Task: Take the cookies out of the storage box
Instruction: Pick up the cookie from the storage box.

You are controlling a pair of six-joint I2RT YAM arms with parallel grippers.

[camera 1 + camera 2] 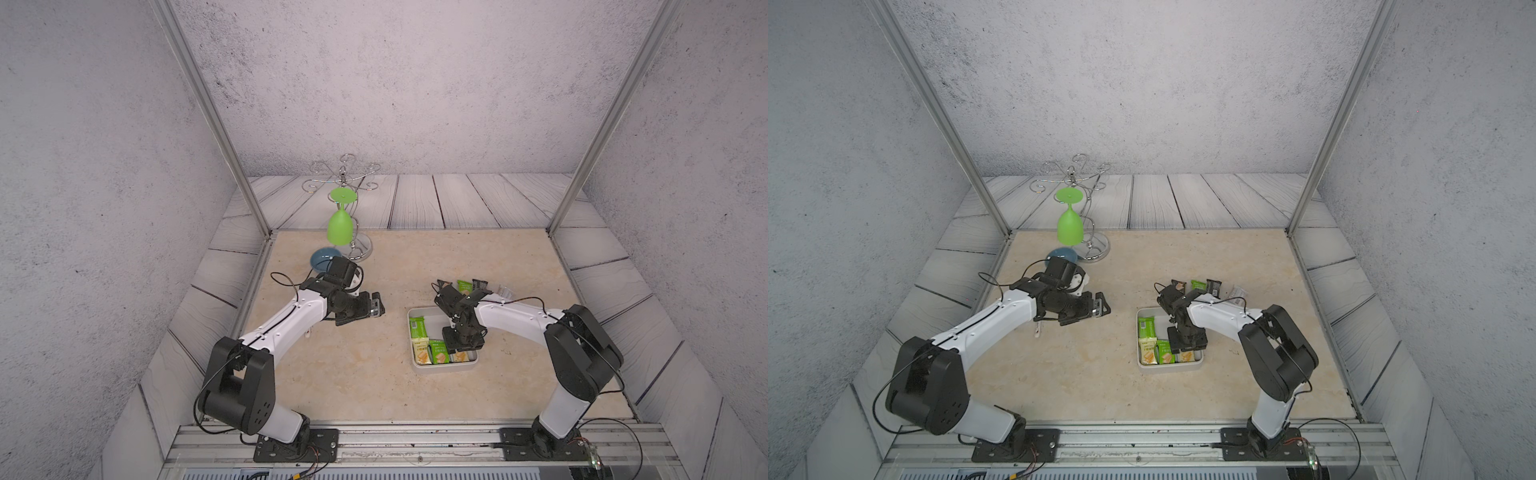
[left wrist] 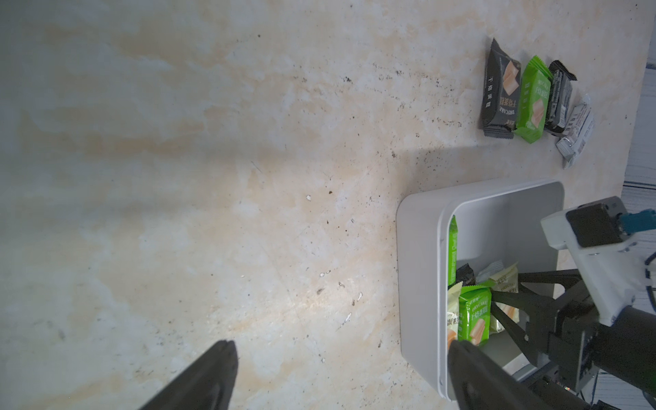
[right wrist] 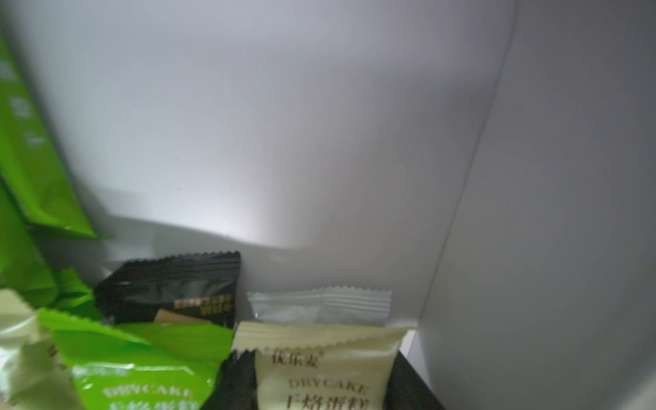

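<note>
Cookies point(image 1: 438, 352) in two lots. Nearest, inside the storage box point(image 1: 440, 369) on the right half of the bench point(image 1: 353, 374): a long green packet point(image 1: 1146, 326) against the left wall, pale yellow and green ones crowded along the near wall, a black packet point(image 3: 170, 287) and a white packet point(image 3: 319, 305) more toward the middle. Right jaws down in the box, part-way closed, one finger to each side of a pale yellow packet point(image 3: 326, 372); cannot tell whether pinching it or only flanking it. Just beyond the box, flat on the bench, a row of four more point(image 2: 532, 103): black, green, black, white. Left jaws wide apart with nothing between, hovering above bare bench to the left of the box, well apart from it. Farther back on the left, a small blue dish point(image 1: 322, 257), then a wire rack point(image 1: 361, 249) with a green goblet point(image 1: 340, 226) hung upside down.
</note>
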